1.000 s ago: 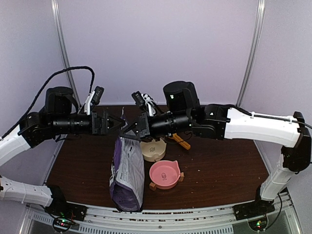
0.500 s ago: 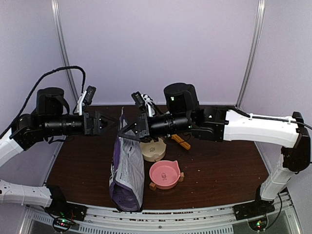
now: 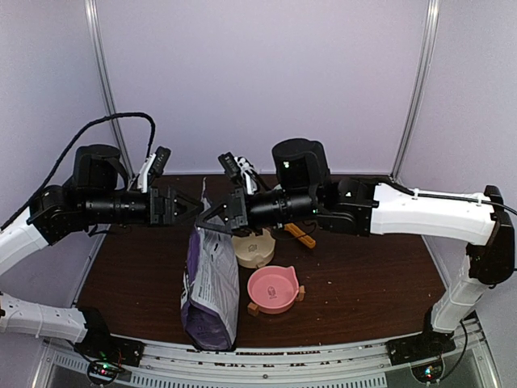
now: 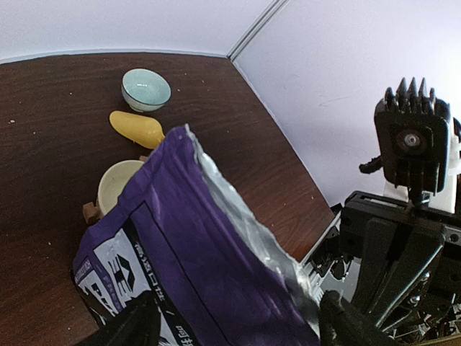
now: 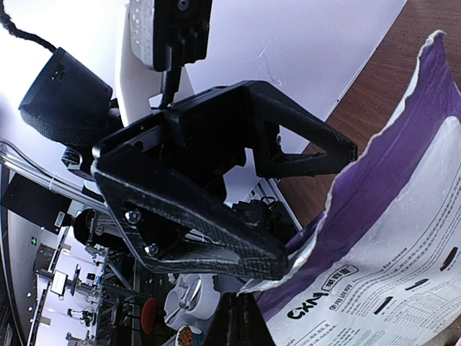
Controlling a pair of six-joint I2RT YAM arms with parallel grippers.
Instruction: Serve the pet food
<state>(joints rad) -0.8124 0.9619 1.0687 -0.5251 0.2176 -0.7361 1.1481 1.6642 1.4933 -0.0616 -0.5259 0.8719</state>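
Top view: both arms meet at the torn mouth of an upright bag, at 8 o'clock from the table centre.

The left gripper [image 3: 196,208] has its fingers apart. In the left wrist view they straddle the top of the purple-and-white printed bag [image 3: 212,279], but contact cannot be judged. The right gripper [image 3: 208,220] comes in from 3 o'clock, its fingers together and apparently pinching the bag's torn, silver-lined top edge, though the contact point is poorly seen. The pet food is not visible because the bag's inside is hidden in all views. A cream round bowl [image 3: 257,249] sits just beside the bag on the dark brown wooden table [image 3: 363,275]. A pink cat-eared bowl [image 3: 273,289] is at 5 o'clock of the cream bowl and a yellow plastic scoop [image 4: 137,128] at 2 o'clock. A pale teal bowl [image 4: 146,89] is beyond the scoop.
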